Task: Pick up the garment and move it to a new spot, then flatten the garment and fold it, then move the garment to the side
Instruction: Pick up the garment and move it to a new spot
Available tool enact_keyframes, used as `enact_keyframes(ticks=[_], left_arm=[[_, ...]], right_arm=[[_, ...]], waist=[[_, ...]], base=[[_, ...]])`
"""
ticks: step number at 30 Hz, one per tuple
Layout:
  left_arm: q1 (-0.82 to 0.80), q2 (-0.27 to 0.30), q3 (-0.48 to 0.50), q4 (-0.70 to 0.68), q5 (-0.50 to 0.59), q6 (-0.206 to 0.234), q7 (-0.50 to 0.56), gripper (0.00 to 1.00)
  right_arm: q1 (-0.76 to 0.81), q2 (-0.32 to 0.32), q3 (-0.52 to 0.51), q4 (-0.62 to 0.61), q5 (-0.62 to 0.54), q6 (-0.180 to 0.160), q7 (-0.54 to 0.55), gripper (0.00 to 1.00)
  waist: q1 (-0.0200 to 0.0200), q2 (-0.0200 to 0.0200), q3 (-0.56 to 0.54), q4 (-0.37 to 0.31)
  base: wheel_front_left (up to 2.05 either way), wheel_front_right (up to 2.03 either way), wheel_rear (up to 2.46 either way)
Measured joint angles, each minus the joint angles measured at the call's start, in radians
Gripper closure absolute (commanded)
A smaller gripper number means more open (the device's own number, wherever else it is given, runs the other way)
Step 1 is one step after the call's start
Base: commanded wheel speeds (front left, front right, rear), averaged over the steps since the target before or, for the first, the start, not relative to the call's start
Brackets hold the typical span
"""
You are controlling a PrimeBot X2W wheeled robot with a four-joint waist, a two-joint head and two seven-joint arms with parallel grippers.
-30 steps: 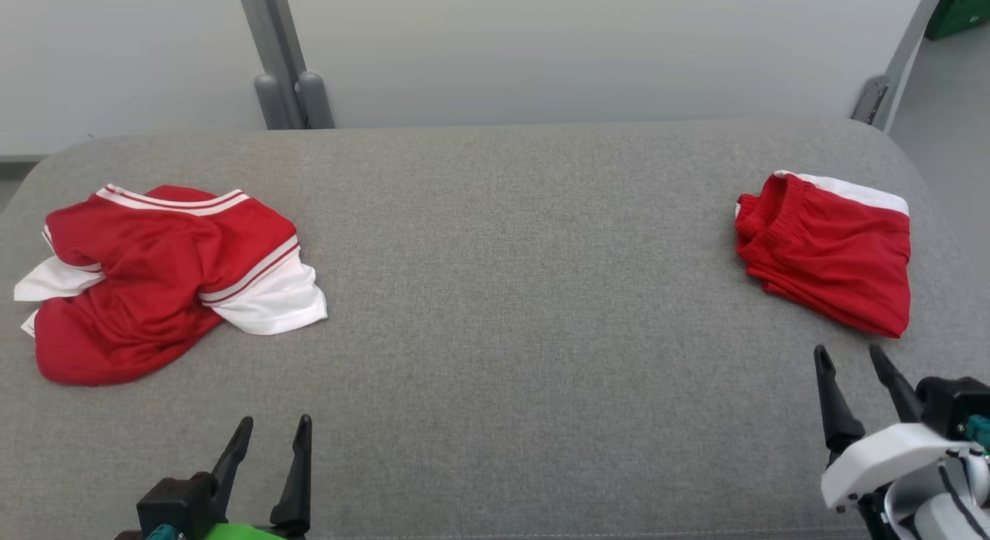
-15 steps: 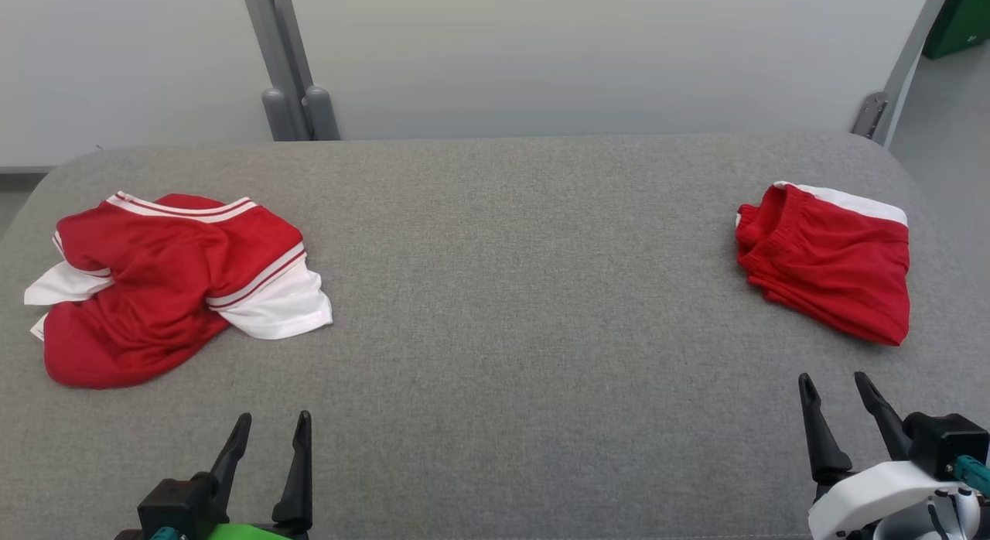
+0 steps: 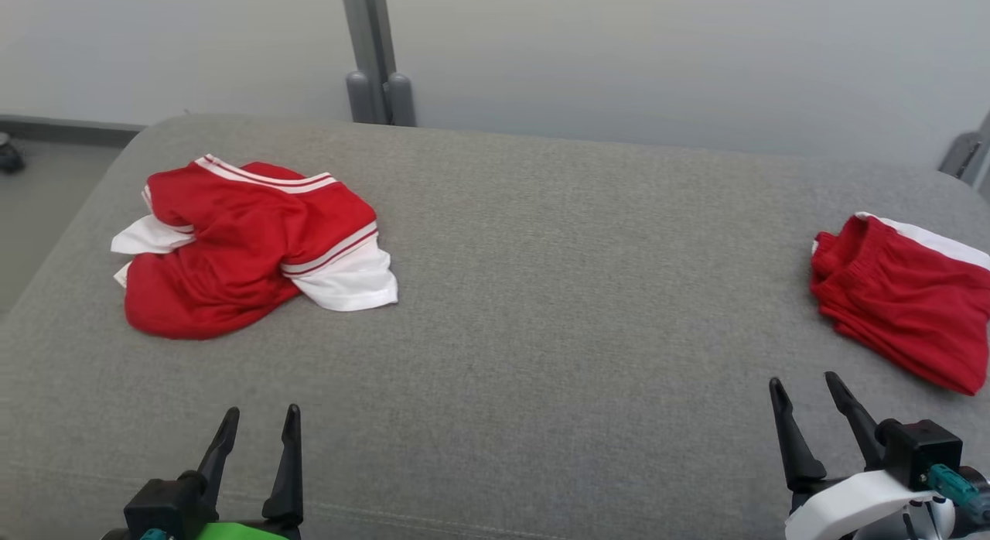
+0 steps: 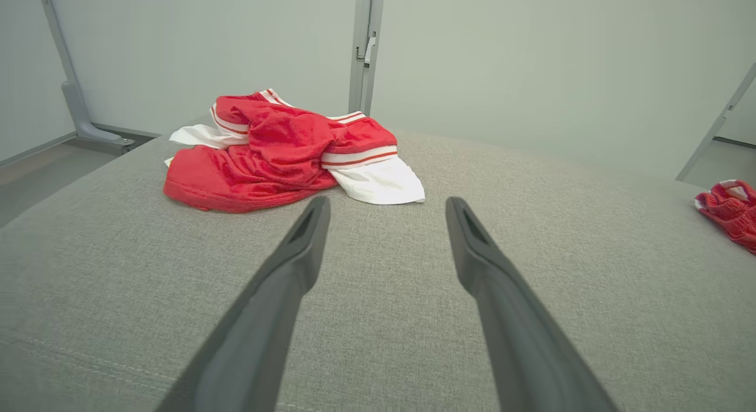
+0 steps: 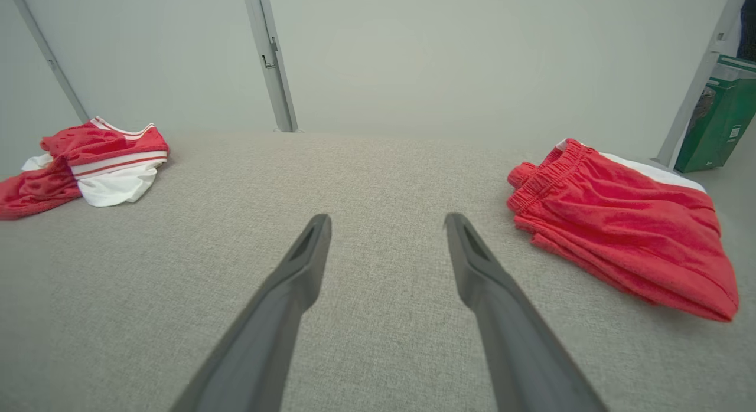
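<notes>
A grey fabric-covered tabletop [image 3: 541,292] seen from above, with pale wall panels behind it. The garment [image 3: 247,246], red with white panels and striped trim, lies crumpled in a heap on the far left part of the tabletop. It is bunched over itself, so its shape and which parts are sleeves or hems cannot be told. Well apart from it, near the right edge, lie folded red shorts [image 3: 905,308] with a gathered waistband and a white strip along the far side. The head view cuts off their right end.

The left tool [image 3: 261,411] sits at the near edge, its two dark fingers spread apart and holding nothing, short of the garment. The right tool [image 3: 802,380] is likewise spread wide and empty, just short of the shorts. Both arms are cut off by the bottom edge. A green box [image 5: 717,114] stands partly hidden behind a grey post [image 5: 697,75] at the far right.
</notes>
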Motion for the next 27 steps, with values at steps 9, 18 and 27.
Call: enact_keyframes(ticks=[9, 18, 27], left_arm=[[0.033, 0.0, 0.029, -0.016, 0.002, 0.008, 0.0, 0.0], [0.046, 0.0, 0.049, -0.022, 0.002, 0.007, 0.0, 0.0], [0.066, -0.002, 0.069, -0.039, -0.011, -0.003, 0.0, 0.0]], right_arm=[[-0.001, 0.016, 0.017, -0.001, -0.017, 0.021, 0.0, 0.0], [0.0, 0.029, 0.02, -0.001, -0.04, 0.026, 0.0, 0.0], [-0.001, 0.033, 0.029, -0.001, -0.053, 0.039, 0.0, 0.0]], waist=[[0.0, 0.0, -0.004, 0.119], [0.0, 0.0, -0.009, 0.235], [0.0, 0.0, 0.008, 0.26]], base=[[0.0, 0.0, 0.0], [0.0, 0.0, 0.0], [0.0, 0.0, 0.0]])
